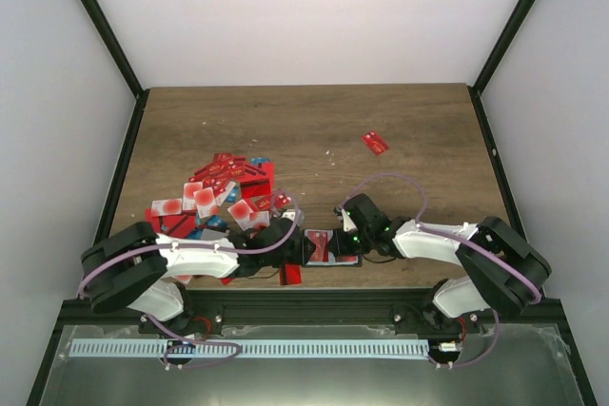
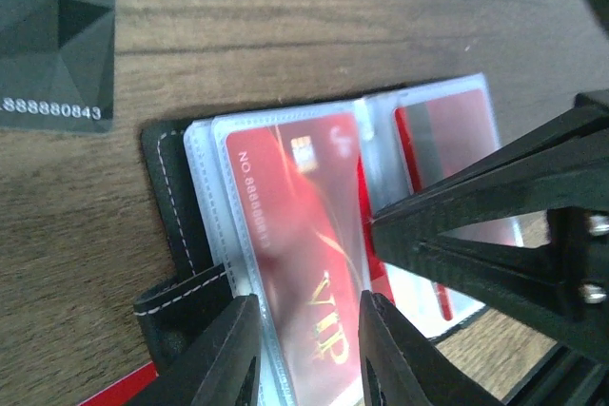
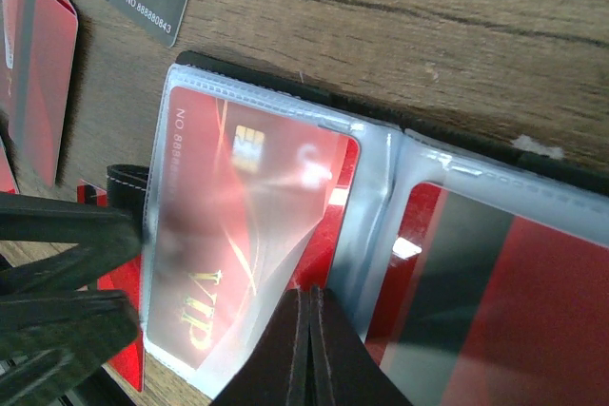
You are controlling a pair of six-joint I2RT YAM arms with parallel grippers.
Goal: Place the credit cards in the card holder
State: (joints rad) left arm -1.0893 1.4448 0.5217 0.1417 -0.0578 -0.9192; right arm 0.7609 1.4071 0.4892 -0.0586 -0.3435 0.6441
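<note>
Red gold-lettered credit cards (image 1: 224, 187), black white-stitched card holder (image 2: 169, 197)

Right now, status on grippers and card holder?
Left gripper open over the sleeve. Right gripper shut, tips on it. Card holder open, red VIP card sleeved. No obstruction seen.
</note>
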